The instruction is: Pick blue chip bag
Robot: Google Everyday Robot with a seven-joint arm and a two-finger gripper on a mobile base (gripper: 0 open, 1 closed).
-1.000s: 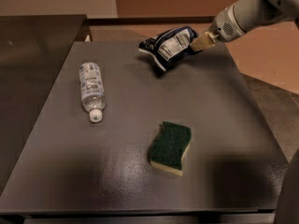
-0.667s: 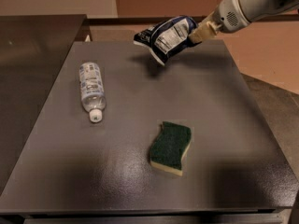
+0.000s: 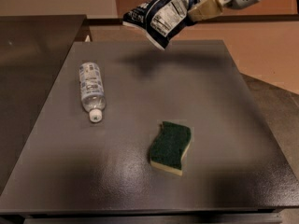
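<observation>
The blue chip bag is a crinkled navy foil bag with a white printed label panel. It hangs in the air above the far edge of the grey table, tilted, its shadow on the surface below. My gripper comes in from the top right on a white arm and is shut on the bag's right end with its cream fingers.
A clear plastic water bottle lies on the table's left side, cap toward me. A green-and-yellow sponge lies near the middle front. A darker counter adjoins on the left; floor lies to the right.
The gripper has lifted the blue chip bag off the table's far edge, up and slightly left. The bottle and sponge have not moved.
</observation>
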